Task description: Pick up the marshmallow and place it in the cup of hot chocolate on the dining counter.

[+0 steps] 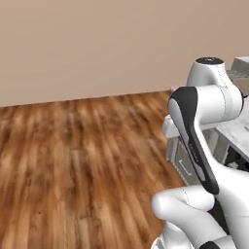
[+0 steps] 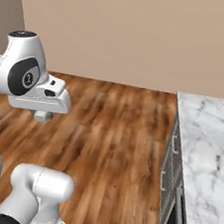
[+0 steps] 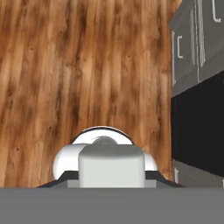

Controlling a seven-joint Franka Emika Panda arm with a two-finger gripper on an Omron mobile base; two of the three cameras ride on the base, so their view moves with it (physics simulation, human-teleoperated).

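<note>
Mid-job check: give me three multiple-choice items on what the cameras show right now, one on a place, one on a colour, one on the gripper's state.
1. In the right base view, where does the marble worktop lie?
A. along the right side
B. along the left side
C. across the middle of the floor

2. What colour are the cabinet fronts under it?
A. red
B. grey
C. yellow

3. How does the gripper stand?
A. wide open with nothing in it
B. shut on a plate
C. shut on the marshmallow

Answers:
1. A, the marble slab runs down the right edge, beside the wooden floor.
2. B, the hand view shows grey panels with pale handles.
3. C, in the hand view a pale block sits between the dark finger tips.
</note>
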